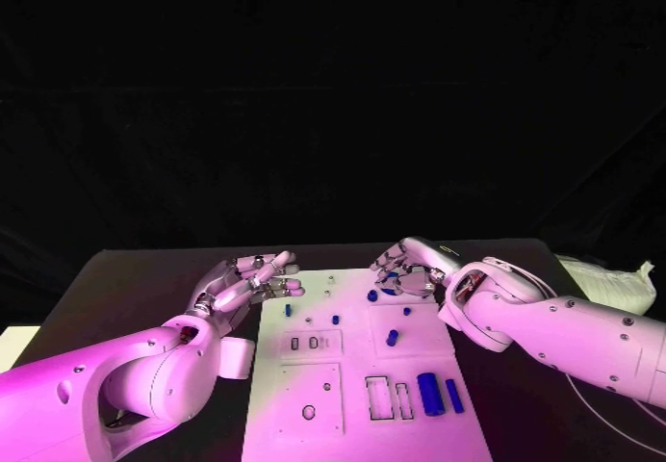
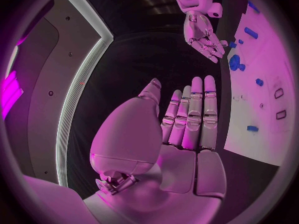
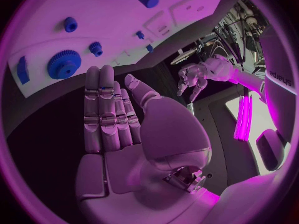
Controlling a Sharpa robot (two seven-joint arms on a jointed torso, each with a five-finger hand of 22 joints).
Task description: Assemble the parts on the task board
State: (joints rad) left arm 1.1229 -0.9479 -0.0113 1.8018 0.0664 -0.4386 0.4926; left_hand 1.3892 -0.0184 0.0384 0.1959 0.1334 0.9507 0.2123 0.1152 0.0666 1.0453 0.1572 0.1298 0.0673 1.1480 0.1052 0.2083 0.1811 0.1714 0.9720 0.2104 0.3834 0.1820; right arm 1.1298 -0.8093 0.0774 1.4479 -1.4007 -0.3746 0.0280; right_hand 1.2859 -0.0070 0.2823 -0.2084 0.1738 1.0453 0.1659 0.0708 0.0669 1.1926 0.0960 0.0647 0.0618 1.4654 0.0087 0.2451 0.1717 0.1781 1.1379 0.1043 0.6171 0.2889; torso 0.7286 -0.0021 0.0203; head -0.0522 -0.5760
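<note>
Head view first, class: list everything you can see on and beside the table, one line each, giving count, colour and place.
Task board: one, white, middle of the black table.
Parts: several, blue, scattered on the board; two long ones near its right edge, a large gear at its far end.
White bundle: one, at the table's far right.
Left robot hand: one, silver, open, at the board's far left corner.
Right robot hand: one, silver, open, over the board's far end.

no readable text, labels or numbers
</note>
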